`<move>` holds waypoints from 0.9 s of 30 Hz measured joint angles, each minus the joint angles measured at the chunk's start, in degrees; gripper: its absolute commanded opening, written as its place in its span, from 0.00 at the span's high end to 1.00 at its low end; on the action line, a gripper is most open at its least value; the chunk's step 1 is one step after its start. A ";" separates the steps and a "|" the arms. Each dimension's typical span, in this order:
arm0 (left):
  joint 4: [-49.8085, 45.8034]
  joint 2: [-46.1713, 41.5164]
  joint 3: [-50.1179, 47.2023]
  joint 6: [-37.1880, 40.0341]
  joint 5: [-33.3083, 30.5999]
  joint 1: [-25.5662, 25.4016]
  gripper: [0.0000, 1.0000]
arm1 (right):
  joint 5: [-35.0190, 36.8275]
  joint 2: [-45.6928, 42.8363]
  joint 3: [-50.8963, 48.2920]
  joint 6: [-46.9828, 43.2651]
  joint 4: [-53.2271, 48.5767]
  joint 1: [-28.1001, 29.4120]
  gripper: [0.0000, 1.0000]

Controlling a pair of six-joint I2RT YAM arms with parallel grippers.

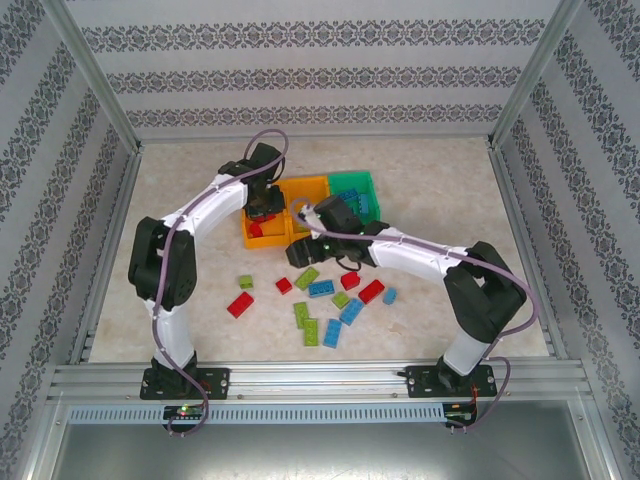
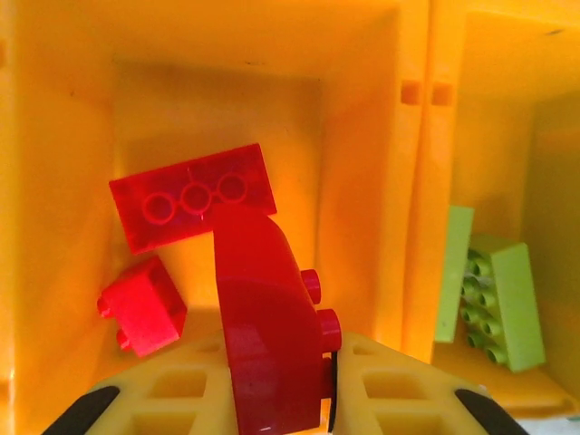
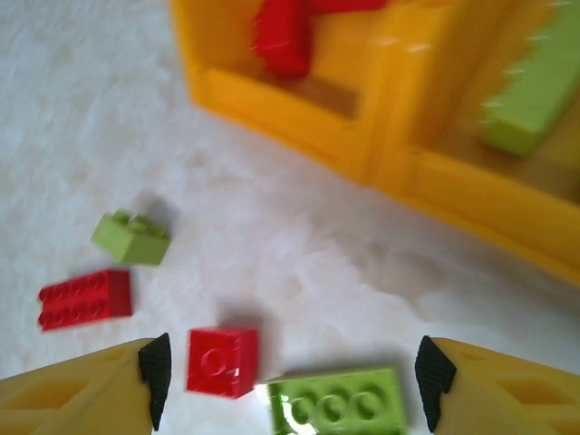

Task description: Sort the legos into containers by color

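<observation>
Red lego (image 2: 272,344), long axis 12-to-6, clamped in left gripper (image 2: 299,403) directly above red-stocked orange bin (image 2: 362,136); right gripper (image 3: 294,381) spread, empty.

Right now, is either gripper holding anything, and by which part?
The left gripper pinches a red brick by the end nearest its wrist camera, above the orange bin that holds red bricks. The right gripper is open and holds nothing.

We record, relative to the left orange bin (image 1: 252,238):
- Left side: bare table (image 1: 190,195), free passage.
- Right side: second orange bin (image 1: 308,188) touching, blocked.
- Near side: scattered legos (image 1: 320,298) obstruct.
- Inside: red bricks (image 2: 190,195) crowd the floor.
</observation>
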 measured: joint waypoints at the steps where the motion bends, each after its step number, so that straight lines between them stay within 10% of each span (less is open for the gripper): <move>1: 0.02 0.74 0.44 0.31 0.22 0.35 0.71 | 0.15 0.22 0.24 -0.98 -0.35 1.42 0.24; 13: 0.31 2.16 1.57 1.33 2.25 2.62 0.31 | 7.41 10.49 8.98 -6.29 -7.85 11.15 0.23; 27: 0.90 -17.81 -10.91 -0.39 0.39 2.67 0.12 | 11.56 16.46 13.86 -7.02 -14.84 12.61 0.37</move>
